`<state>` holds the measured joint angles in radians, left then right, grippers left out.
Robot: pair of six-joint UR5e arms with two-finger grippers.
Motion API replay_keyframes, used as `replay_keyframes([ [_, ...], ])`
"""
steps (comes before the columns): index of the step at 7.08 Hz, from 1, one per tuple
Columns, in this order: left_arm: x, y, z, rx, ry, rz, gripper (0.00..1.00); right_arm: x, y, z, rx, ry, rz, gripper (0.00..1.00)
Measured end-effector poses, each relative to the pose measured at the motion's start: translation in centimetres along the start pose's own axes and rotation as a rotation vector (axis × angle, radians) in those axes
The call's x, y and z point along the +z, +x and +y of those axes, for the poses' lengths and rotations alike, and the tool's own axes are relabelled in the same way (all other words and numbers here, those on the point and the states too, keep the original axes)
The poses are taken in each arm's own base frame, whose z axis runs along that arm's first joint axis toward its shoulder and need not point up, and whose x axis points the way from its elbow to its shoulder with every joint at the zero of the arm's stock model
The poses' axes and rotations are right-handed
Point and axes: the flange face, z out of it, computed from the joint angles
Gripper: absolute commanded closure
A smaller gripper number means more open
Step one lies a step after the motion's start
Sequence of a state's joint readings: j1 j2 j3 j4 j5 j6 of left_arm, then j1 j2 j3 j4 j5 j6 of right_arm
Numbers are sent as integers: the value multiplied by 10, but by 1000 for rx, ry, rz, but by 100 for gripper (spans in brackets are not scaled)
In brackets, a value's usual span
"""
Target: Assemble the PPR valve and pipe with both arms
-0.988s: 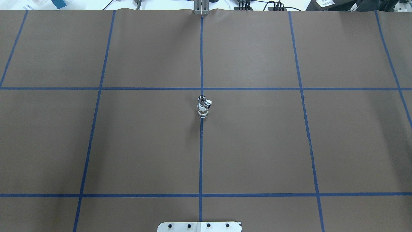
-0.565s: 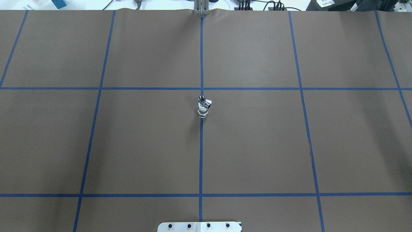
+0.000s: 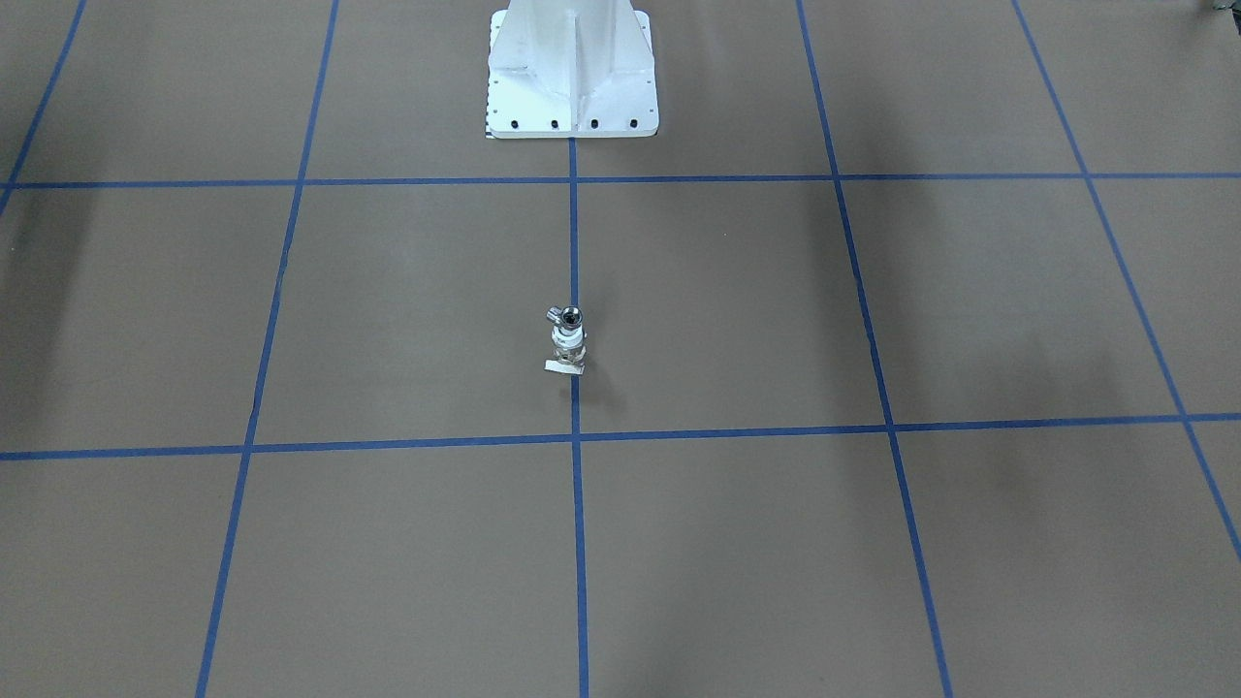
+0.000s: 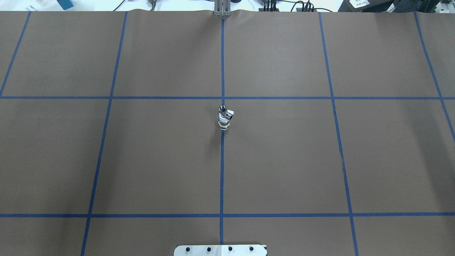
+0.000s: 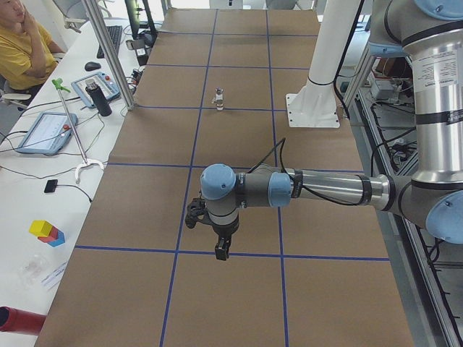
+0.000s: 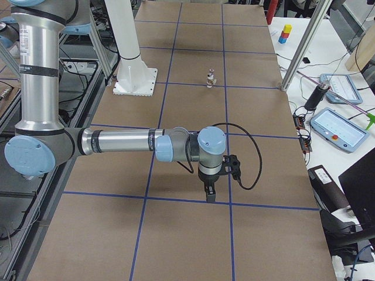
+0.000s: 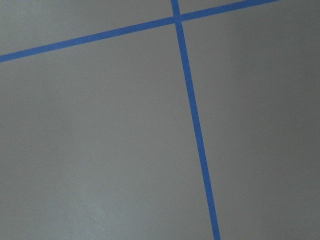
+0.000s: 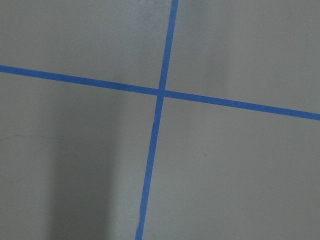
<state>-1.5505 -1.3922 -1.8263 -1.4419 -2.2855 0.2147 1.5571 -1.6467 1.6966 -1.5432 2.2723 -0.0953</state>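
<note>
Left arm (image 5: 318, 186) reaches out over the bench (image 4: 160, 160) with its wrist turned down. The left fingers (image 5: 221, 252) hang high above the bench; at this range it cannot be told whether they are spread or pressed together. The left wrist view shows only brown bench surface and crossing tape. Seen from the bench's left end, the PPR valve (image 5: 218, 101) stands at 12 o'clock from these fingers, well apart. At centre in the overhead view, the valve (image 4: 223, 123) stands upright on the middle tape line (image 4: 221, 170), its whitish tab at the foot. The silver pipe (image 4: 223, 110) appears seated on top of it as one stack, though the joint is too small to judge. Nothing touches the stack. The nearest fixture is the white pedestal (image 4: 220, 250) at 6 o'clock, well apart; the bench's far edge, with a grey clamp (image 4: 222, 10), lies at 12 o'clock, also well apart. Right arm (image 6: 120, 142) is stretched out likewise, the right fingers (image 6: 210, 195) pointing down high above the bench. Their state cannot be told, and the right wrist view shows only bench and a tape crossing. Seen from the right end, the valve (image 6: 209, 78) is at 12 o'clock from them, well apart.
</note>
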Motion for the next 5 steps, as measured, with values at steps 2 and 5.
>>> replay_keyframes([
  [2,-1,1,-1,3,3,-1,0,1,1,0,-7,6,-1,0],
  [5,-2,1,-1,3,3,-2,0,3,2,1,-5,3,-4,0],
])
